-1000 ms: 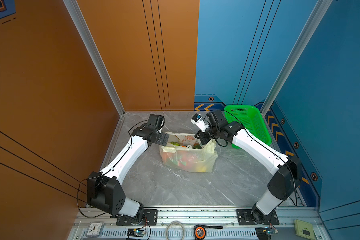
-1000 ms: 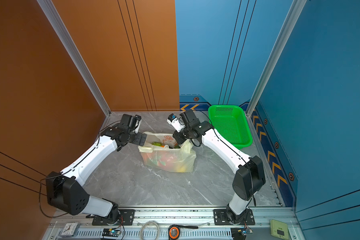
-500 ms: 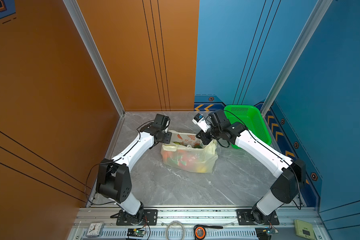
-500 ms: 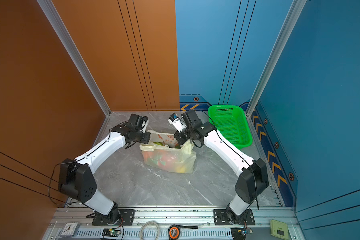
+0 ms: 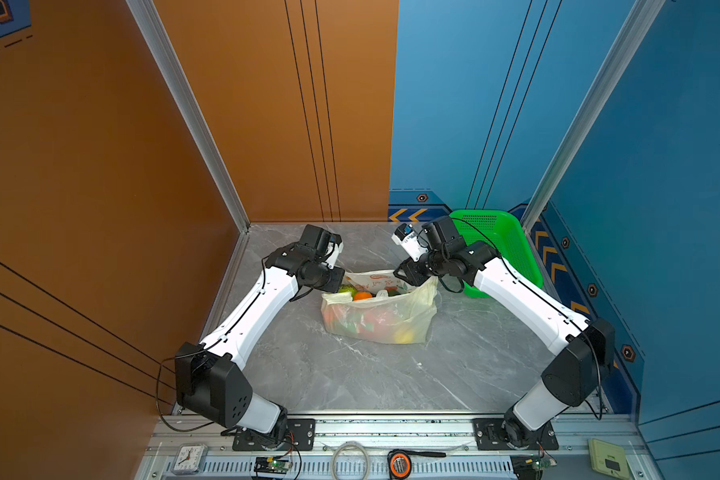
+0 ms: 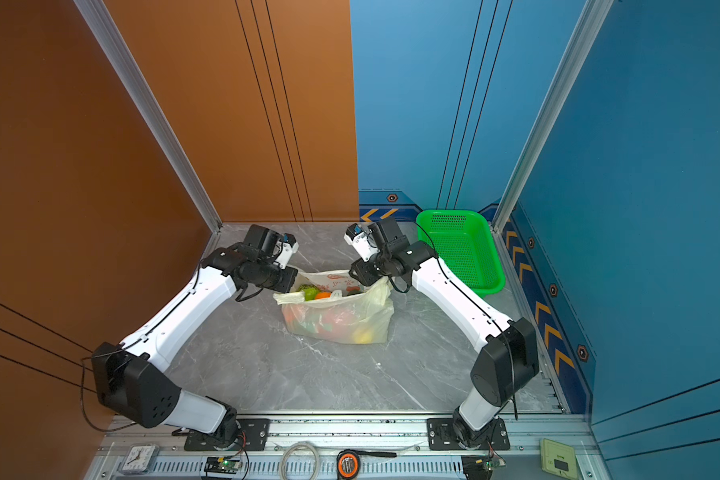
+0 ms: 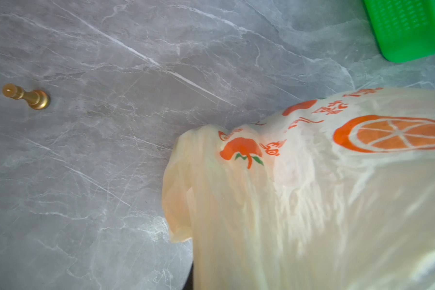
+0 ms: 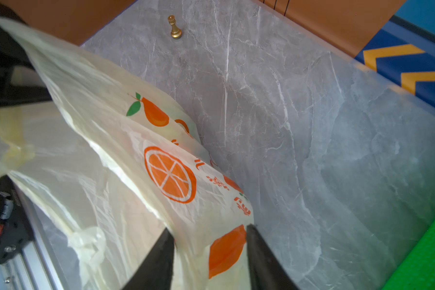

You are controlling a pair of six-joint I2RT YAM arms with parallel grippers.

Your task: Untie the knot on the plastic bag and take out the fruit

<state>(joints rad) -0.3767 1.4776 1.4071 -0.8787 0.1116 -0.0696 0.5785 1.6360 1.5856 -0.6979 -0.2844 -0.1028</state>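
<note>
A grey marble-patterned table [image 5: 350, 374] sits in a booth with orange walls on the left and blue walls on the right. A bright green basket [image 5: 504, 245] stands at the far right. The plastic bag [image 5: 383, 320] stands mid-table in both top views. Its mouth gapes, and the fruit, including an orange [image 5: 362, 296] and a green piece [image 5: 347, 289], shows inside. The knot therefore looks undone, though a bunched handle strip [image 8: 87, 239] hangs by the rim. The left gripper [image 5: 335, 284] is at the bag's left rim with its jaws closed. Taut film fills its wrist view, so it appears to pinch the bag. The right gripper [image 8: 209, 231] is at the right rim with its jaws parted and printed film lying loosely between them. A small brass figure [image 7: 27, 96] stands apart, behind the bag. The step in hand looks like holding the mouth open. To do it well, the left pinch should stay steady and low so the bag does not tip, while the right gripper clears the film before reaching for fruit. Compared with a second ago, the left gripper has moved in from beside the rim and closed, the right gripper has loosened its clamp, and the bag has barely shifted.
</note>
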